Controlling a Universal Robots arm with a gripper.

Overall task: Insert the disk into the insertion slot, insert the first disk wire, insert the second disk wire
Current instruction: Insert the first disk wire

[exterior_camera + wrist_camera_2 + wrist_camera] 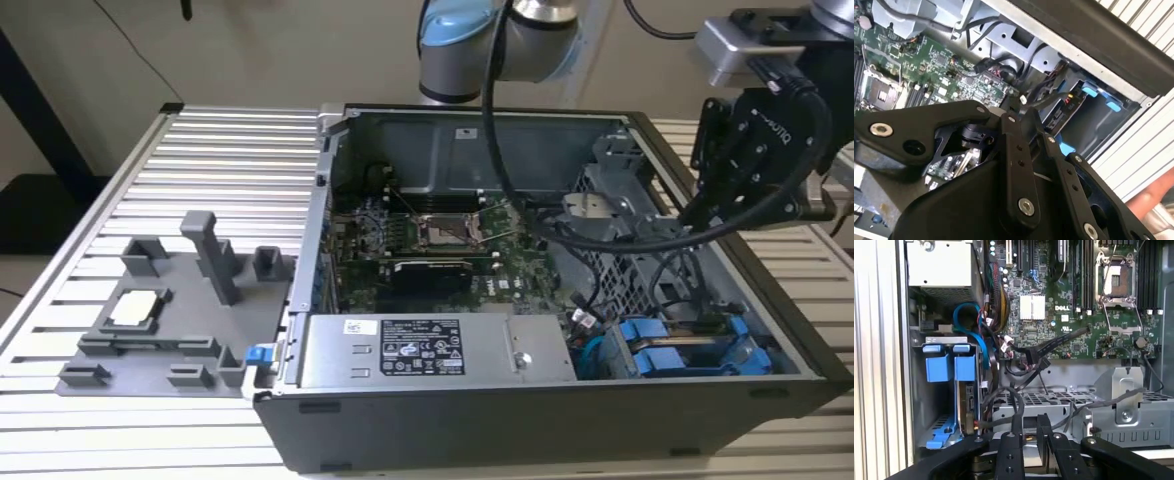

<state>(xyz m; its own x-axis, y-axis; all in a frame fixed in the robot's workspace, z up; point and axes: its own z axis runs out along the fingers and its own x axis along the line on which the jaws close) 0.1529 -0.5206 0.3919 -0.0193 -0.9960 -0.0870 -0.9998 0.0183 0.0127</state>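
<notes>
Ribbed metal tabletop (200, 140) supports open computer case (534, 420). Blue-framed disk (663, 360) seated in insertion slot (611, 352), exterior view's lower right. Grip of end effector (1029, 419): cannot tell.

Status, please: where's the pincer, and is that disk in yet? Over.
Pincer hovering above the open case. Blue-framed disk sitting in its bay. Loose black cables between pincer and bay.

Open computer case (534, 425) lies on the ribbed metal table (227, 150), motherboard (441, 250) exposed. Grey labelled power-supply box (427, 350) sits along the case's near edge. Blue disk carriers (674, 355) stand in the case's near corner, toward the exterior view's right. Black gripper (707, 205) hangs above that side of the case. Black cables (601, 238) run below it into the case. Grey fixture tray (160, 340) rests on the table toward the exterior view's left edge.
</notes>
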